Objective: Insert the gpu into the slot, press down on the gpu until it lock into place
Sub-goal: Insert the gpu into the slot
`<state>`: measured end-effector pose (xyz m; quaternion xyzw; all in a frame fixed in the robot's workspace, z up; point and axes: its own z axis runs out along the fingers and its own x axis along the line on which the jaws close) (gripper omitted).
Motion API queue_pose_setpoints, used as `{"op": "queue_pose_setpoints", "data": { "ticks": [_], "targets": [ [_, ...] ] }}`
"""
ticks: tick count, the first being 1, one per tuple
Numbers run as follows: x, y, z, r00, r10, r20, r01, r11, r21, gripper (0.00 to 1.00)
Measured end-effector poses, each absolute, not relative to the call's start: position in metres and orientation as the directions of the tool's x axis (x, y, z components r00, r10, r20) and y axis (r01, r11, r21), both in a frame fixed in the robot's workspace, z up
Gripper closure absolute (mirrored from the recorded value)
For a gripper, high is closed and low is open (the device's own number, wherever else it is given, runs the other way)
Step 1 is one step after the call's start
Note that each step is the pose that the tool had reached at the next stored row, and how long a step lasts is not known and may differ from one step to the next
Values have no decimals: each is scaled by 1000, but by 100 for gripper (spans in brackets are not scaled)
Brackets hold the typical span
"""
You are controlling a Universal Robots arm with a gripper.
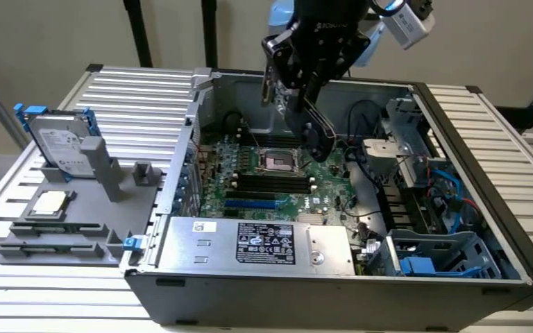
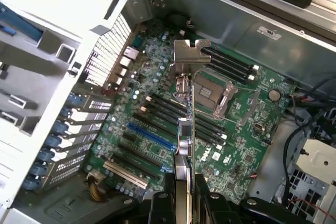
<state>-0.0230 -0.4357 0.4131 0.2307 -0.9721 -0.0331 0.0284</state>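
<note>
Above the mobo (image 2: 247, 129), the gpu (image 2: 185, 129) hangs edge-down, clear of the slot (image 2: 151, 137). The fingers (image 2: 210, 206) are clamped tight on it.

A plain beige wall (image 1: 53, 35) runs across twelve o'clock; two black posts (image 1: 138, 35) stand at eleven, and a ribbed metal table (image 1: 128, 90) spreads beneath

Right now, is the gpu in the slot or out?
Out. The gripper holds the gpu edge-on above the board, and the blue slot lies bare, nothing seated in it.
</note>
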Motion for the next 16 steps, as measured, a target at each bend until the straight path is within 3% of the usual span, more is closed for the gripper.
{"op": "queue_pose_setpoints", "data": {
  "ticks": [16],
  "targets": [
    [-23, -436, 412, -725, -688, 39, -684, 725, 76, 74]
  ]
}}
